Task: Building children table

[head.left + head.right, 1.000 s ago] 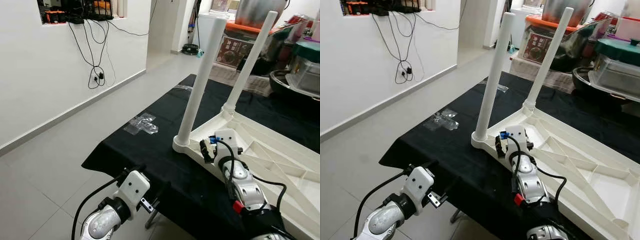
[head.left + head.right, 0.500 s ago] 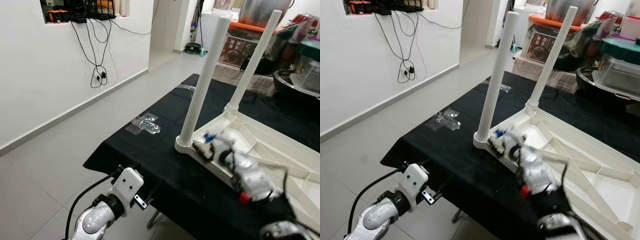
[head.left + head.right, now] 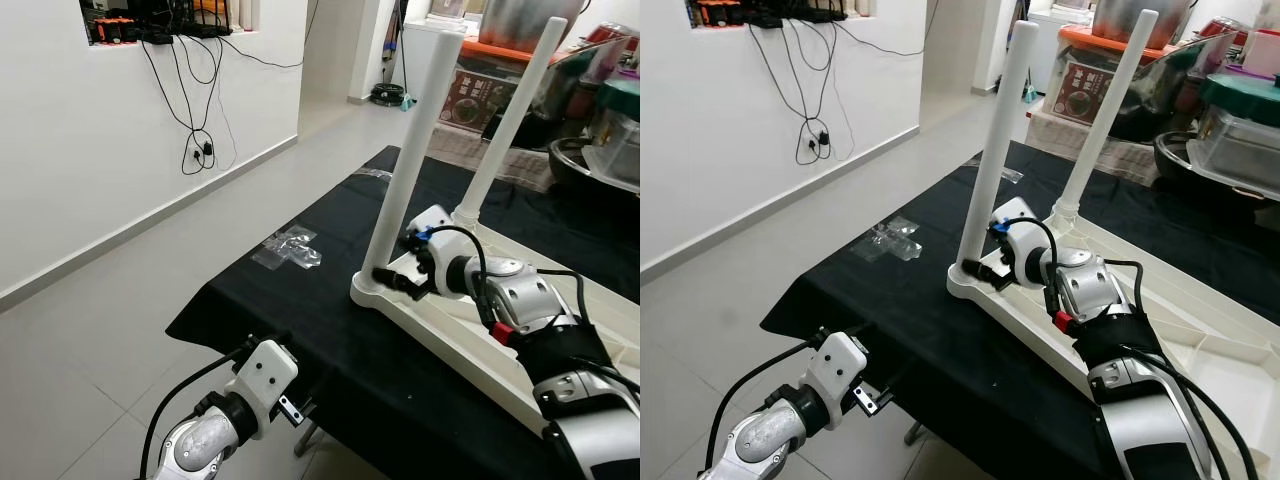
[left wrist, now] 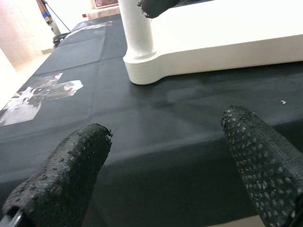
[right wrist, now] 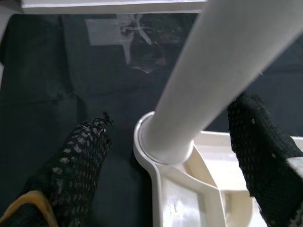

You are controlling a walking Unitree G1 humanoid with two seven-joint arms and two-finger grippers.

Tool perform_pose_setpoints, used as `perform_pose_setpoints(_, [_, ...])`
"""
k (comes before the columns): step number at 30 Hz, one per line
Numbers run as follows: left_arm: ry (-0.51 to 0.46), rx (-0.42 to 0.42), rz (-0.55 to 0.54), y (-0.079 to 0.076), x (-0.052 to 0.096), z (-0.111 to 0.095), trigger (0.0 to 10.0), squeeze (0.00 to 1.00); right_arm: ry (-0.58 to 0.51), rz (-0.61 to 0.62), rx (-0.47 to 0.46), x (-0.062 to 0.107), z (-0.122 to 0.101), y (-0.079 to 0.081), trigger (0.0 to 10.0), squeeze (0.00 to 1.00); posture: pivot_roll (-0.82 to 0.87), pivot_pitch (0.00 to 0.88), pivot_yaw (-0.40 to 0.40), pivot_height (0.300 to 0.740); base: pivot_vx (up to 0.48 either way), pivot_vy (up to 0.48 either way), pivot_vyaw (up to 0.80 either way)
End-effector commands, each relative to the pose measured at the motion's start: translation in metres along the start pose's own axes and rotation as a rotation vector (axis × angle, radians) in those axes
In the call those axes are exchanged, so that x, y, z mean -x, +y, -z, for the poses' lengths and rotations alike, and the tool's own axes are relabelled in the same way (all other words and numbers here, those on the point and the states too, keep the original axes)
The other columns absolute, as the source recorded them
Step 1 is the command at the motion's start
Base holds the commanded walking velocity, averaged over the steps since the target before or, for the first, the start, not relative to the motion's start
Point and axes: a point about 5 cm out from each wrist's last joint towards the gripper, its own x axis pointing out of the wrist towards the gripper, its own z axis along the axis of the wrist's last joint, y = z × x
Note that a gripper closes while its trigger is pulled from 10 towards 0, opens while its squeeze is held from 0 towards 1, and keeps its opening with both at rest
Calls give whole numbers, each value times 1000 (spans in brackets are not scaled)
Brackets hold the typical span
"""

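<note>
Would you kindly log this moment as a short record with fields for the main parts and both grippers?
Tabletop: white tabletop upside down on the black cloth
Legs fitted: near leg and far leg, both upright
Right gripper: right gripper open, fingers either side of the near leg's base
Left gripper: left gripper open, low at the cloth's near edge
Other item: clear tape stuck on the cloth

L hand [image 4: 163,165]: low, fingers apart | R hand [image 5: 177,156]: arm extended fwd, fingers apart

Upturned tabletop [image 3: 560,330] lies on the cloth [image 3: 300,310], legs [image 3: 408,150] up.
</note>
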Motion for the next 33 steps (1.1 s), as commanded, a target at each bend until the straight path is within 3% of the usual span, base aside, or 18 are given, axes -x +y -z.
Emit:
perform_pose_setpoints(1, [18,10,9,-4,1,4,10000,0,61,-41,12,2,1,-6,10000,0,29,3,-113,740,0,0,0])
perform_pose_setpoints(11, [14,4,6,-4,3,3,10000,0,264,68,-41,-4,25,-20,10000,0,30,21,-110,740,0,0,0])
perform_pose_setpoints(15, [15,4,3,-4,3,2,10000,0,326,66,-17,-3,35,-20,10000,0,28,32,-114,740,0,0,0])
perform_pose_setpoints(23, [18,4,-1,-5,4,2,10000,0,375,29,13,-2,44,-19,10000,0,27,41,-115,740,0,0,0])
perform_pose_setpoints(27, [18,6,0,-6,3,2,10000,0,408,-79,98,-1,44,-16,10000,0,22,41,-120,740,0,0,0])
perform_pose_setpoints(33, [18,6,0,-7,3,2,10000,0,394,-49,119,-1,37,-21,10000,0,23,40,-124,740,0,0,0])
